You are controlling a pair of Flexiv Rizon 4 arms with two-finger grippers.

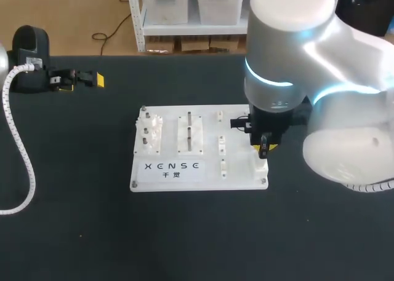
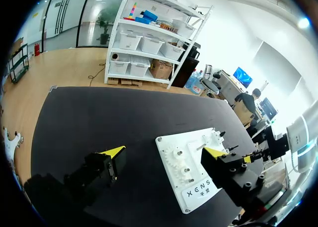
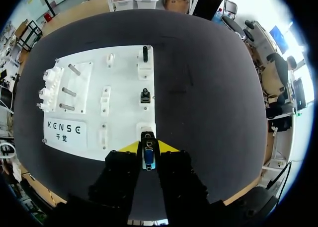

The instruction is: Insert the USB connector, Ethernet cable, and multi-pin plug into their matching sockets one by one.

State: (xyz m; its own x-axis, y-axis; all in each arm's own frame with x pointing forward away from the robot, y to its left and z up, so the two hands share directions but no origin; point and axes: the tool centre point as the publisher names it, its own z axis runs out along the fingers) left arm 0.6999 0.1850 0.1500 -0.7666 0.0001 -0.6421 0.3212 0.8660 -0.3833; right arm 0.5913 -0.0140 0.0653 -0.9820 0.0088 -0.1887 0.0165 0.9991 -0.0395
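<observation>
robotics lab bench: black table (image 1: pixel 184 244), white socket test board (image 1: pixel 240 176) at centre, left arm (image 1: pixel 28 41) at 10 o'clock, right arm (image 1: pixel 308 78) at 2 o'clock.

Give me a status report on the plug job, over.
Left tool open, empty, clear of the board. Right tool shut on connector, at the board's edge socket; seating unclear. Nothing in the way.

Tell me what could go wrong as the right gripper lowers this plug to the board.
1. Misalignment: the plug in the right gripper is close to the white socket at the board's edge. A slight tilt could jam it on the rim.
2. Only the fingertips hold the plug, so a hard push may make it slip in the grip.
3. The black part just ahead on the board could get knocked.
</observation>
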